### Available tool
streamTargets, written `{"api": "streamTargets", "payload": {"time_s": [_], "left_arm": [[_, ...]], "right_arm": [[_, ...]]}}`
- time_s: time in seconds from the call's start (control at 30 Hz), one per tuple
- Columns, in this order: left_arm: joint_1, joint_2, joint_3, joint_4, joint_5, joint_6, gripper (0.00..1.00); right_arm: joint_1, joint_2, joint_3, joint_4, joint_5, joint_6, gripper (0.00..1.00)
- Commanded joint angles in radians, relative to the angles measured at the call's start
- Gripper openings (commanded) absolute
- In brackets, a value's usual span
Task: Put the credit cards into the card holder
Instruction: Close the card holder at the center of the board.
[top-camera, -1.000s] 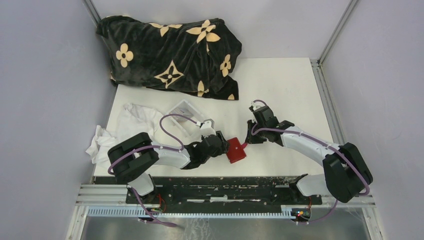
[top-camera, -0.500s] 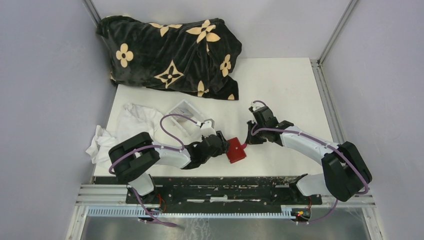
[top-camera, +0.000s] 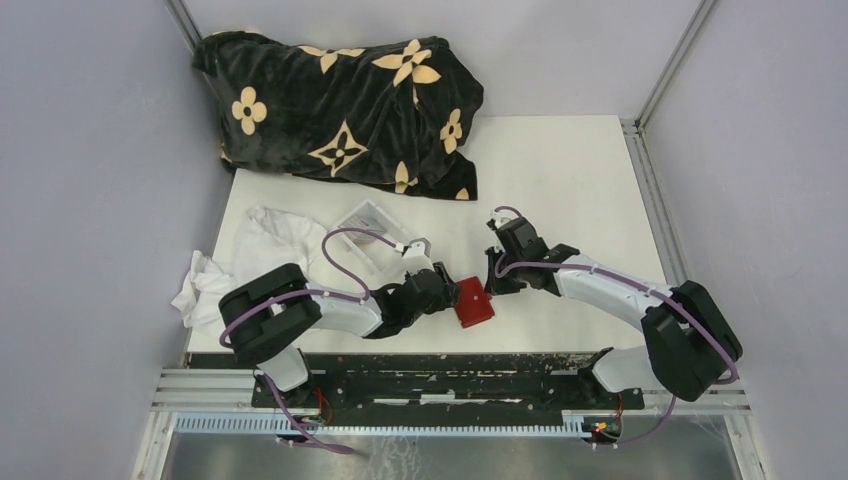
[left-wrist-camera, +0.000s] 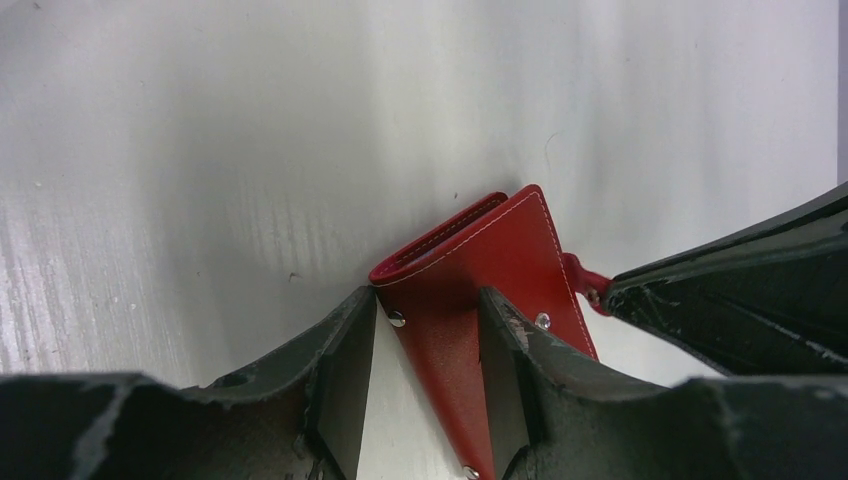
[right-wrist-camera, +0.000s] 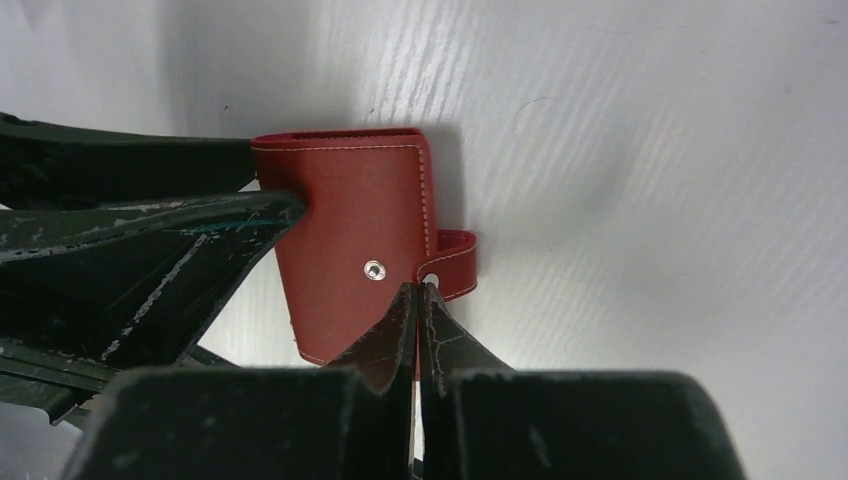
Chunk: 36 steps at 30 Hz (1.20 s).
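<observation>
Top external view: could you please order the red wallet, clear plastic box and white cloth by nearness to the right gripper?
1. Red leather-like wallet, touching the right gripper.
2. Clear plastic box, to its left.
3. Crumpled white cloth, far left.

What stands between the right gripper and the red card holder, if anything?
Nothing visible does. The right gripper pinches the snap tab of the card holder with closed tips, and the left gripper clamps its body.
</observation>
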Motion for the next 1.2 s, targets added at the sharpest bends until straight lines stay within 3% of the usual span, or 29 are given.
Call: {"api": "streamTargets", "payload": {"time_s": [0.0,0.27,1.17], "left_arm": [[-0.003,0.023,0.022,0.012,0.016,-0.001,0.50],[-0.004,0.033,0.027,0.012,0.027,0.002,0.50],[-0.004,0.035,0.020,0.019,0.033,-0.003,0.49]], "right_arm": [[0.047,0.024,0.046,0.016,0.034,0.012,0.01],[0.122,0.050,0.072,0.003,0.093,0.026,0.01],[0.159,0.108,0.085,0.006,0.123,0.040,0.01]]}}
